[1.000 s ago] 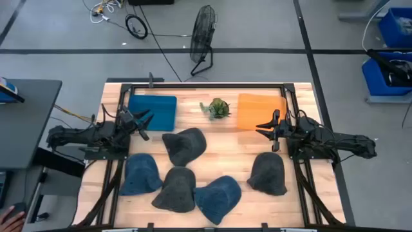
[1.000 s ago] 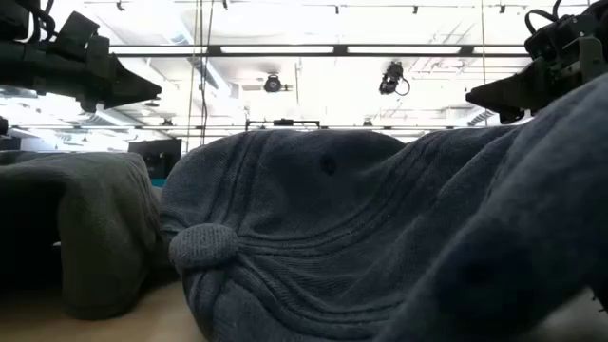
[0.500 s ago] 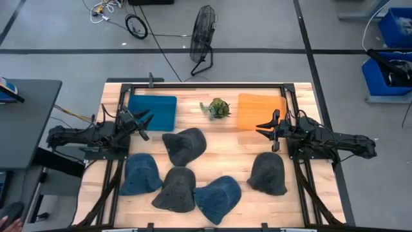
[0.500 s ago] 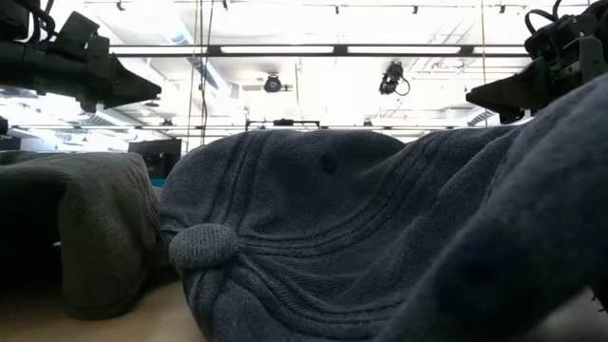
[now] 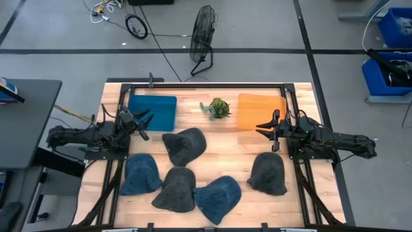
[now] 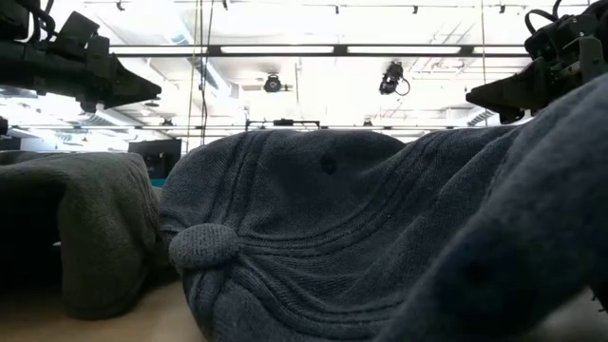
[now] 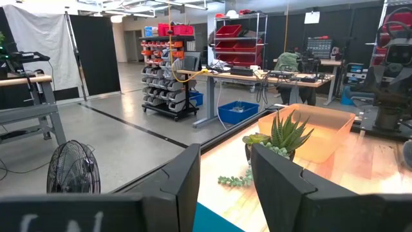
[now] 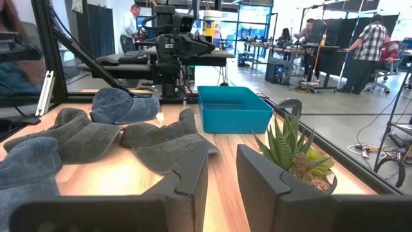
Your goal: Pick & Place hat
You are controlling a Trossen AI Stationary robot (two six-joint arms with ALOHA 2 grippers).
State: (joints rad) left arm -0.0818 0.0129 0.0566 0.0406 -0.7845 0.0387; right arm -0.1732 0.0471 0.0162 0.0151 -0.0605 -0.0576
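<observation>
Several caps lie on the wooden table: a dark grey one (image 5: 184, 145) in the middle, a blue one (image 5: 140, 174) at near left, a grey one (image 5: 176, 189), a blue one (image 5: 217, 198) at the near edge, and a grey one (image 5: 268, 174) at near right. My left gripper (image 5: 145, 122) is open above the table's left side, beside the blue bin (image 5: 153, 111). My right gripper (image 5: 262, 127) is open above the right side, beside the orange bin (image 5: 260, 111). Both are empty.
A small potted plant (image 5: 216, 108) stands between the two bins at the far side. Black frame rails (image 5: 193, 84) run around the table. A fan (image 5: 203, 33) and cables lie on the floor beyond. People stand in the room behind, in the right wrist view (image 8: 368, 45).
</observation>
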